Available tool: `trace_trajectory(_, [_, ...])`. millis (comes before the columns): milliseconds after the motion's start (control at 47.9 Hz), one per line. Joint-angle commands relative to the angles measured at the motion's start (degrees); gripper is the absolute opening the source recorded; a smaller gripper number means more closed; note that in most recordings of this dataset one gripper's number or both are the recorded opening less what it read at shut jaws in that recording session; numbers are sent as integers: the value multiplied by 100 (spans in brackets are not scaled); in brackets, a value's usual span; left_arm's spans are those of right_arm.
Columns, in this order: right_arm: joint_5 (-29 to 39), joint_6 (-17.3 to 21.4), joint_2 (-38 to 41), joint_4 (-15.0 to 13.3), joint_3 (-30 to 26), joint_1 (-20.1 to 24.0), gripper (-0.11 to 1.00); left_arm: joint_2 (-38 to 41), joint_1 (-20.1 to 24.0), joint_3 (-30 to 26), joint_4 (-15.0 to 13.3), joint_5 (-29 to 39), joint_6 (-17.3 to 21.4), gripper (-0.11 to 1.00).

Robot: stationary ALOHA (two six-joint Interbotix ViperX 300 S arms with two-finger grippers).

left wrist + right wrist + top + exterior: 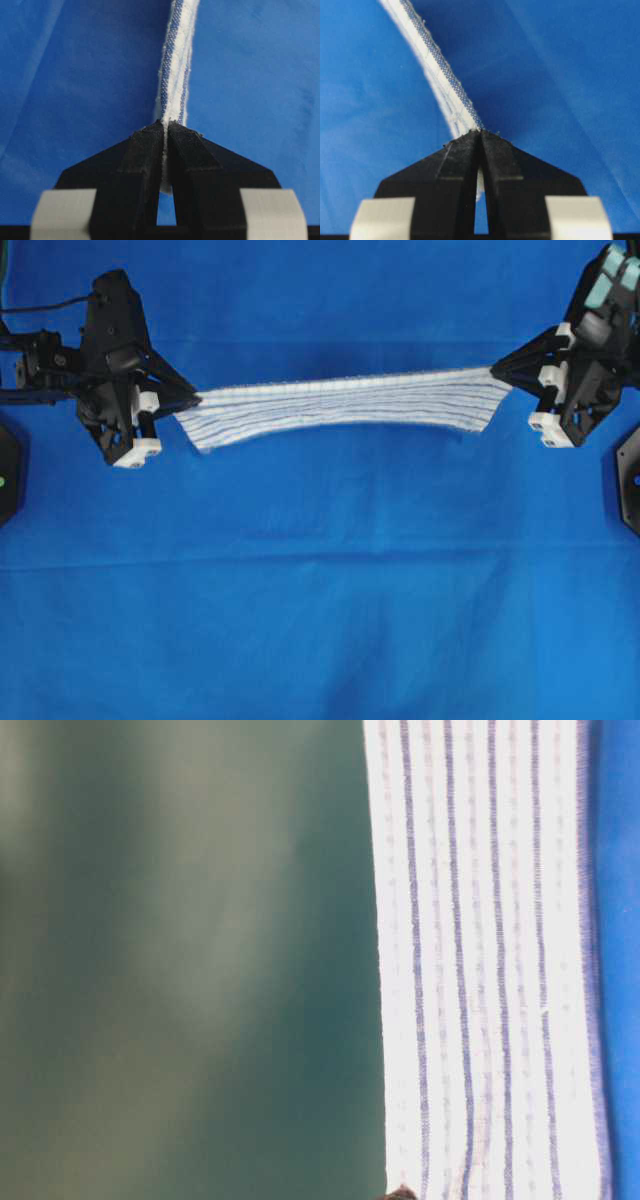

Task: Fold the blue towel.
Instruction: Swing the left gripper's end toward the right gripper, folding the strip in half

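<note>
left tool [190, 400] pinching blue towel [345, 402] end | right tool [497, 370] pinching other end | towel hanging stretched between them over blue cloth [320, 590] on surface, long axis running tool to tool | i'm judging both arms equally near

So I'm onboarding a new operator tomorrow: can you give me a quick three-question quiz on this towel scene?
1. True or false: the striped towel lies flat on the blue cloth.
2. Which holds the towel? A) left gripper only B) right gripper only C) both
3. Fill in: the towel's stripes run ____ the span between the grippers.

Key:
1. False; it hangs stretched between the grippers.
2. C; both sets of jaws are shut on its ends.
3. Along.
</note>
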Motion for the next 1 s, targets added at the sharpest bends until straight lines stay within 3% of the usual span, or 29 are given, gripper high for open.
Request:
trace_trajectory(0, [-114, -9, 97, -62, -114, -18, 2, 35, -88, -132, -9, -88, -18, 1])
trace_trajectory(209, [-457, -9, 580, -352, -475, -237, 2, 457, -580, -475, -18, -536, -18, 1])
trace_trajectory(542, [-686, -9, 1731, -940, -1512, -949, 2, 1600, -1556, -1775, -18, -861, -18, 1])
trace_trajectory(980, [-800, -26, 2918, -1494, -2786, -1389, 2, 3173, -1969, -3753, -18, -967, 44, 1])
